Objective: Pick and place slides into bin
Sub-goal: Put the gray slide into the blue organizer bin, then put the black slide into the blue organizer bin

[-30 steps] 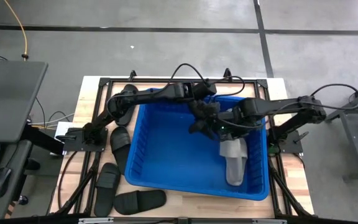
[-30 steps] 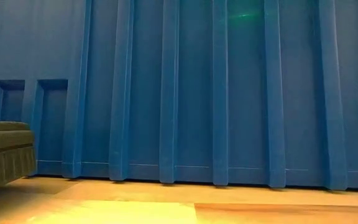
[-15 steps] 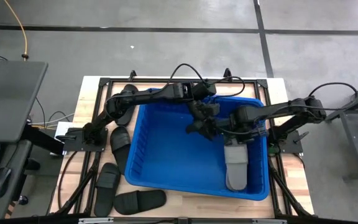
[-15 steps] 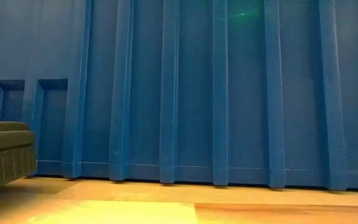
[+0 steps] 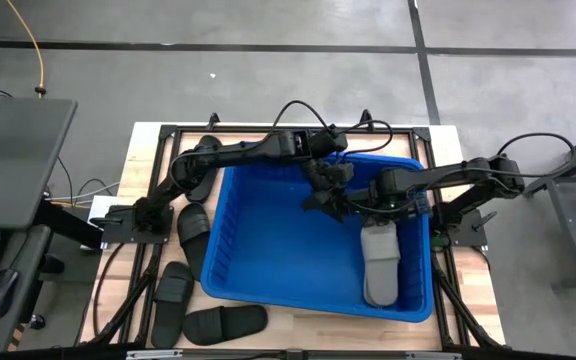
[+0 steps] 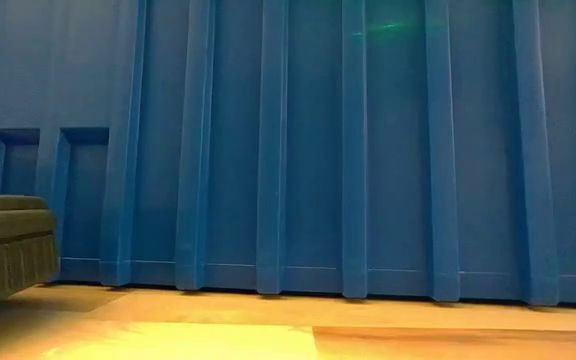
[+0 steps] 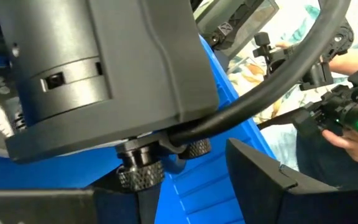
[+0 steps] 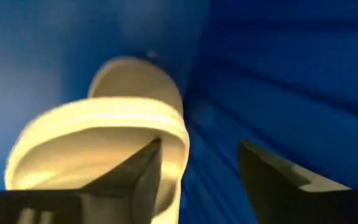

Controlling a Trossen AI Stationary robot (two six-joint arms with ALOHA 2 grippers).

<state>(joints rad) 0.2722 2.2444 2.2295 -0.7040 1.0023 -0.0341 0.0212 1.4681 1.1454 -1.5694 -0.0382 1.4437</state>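
Right of frame centre, inside the blue bin (image 5: 268, 240), my right gripper (image 5: 376, 212) hanging open over a grey slide (image 5: 380, 262), my left gripper (image 5: 330, 196) beside it, grip hidden, black slides (image 5: 192, 228) lying lower left.

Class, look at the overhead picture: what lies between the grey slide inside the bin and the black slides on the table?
In the high view, bare blue bin floor and its left wall separate the grey slide from the black slides.

1. No words, labels, brands, numbers or signs can be read in any view.
2. The bin (image 5: 268, 240) has plain blue walls with no print showing.
3. The slides beside the bin show no legible marks.
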